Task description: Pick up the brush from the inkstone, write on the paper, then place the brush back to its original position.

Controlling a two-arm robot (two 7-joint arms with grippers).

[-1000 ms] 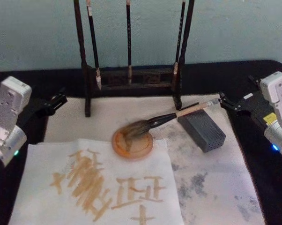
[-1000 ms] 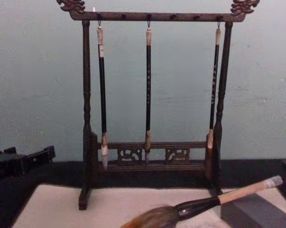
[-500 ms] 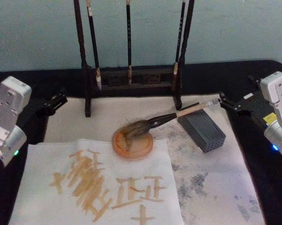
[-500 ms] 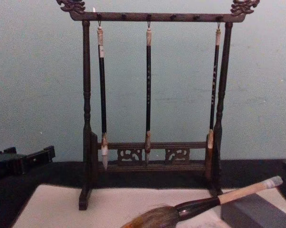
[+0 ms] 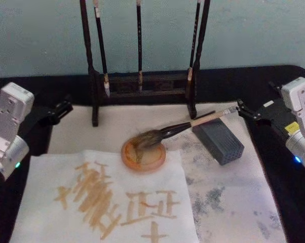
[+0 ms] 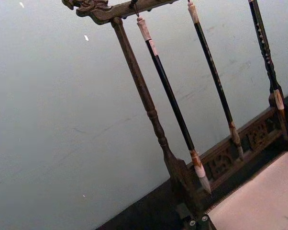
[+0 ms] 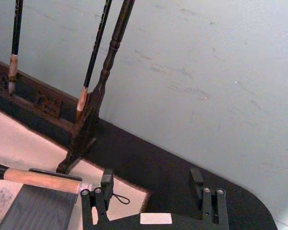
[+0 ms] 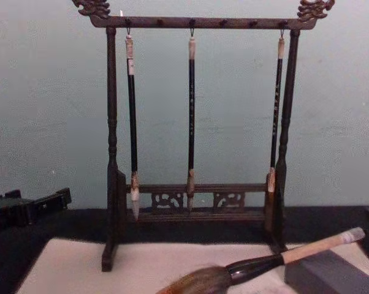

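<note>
Contact from the right gripper (image 5: 240,110), fingers apart at the tail of the brush (image 5: 180,126), could roll it off the inkstone (image 5: 221,142); left gripper (image 5: 64,108) parked.

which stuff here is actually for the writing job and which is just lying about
For the job: brush; inkstone; paper; right hand, open by the brush's end.
Lying about: rack; three slim brushes; orange dish under the brush head; mat; left hand, parked at left.
</note>
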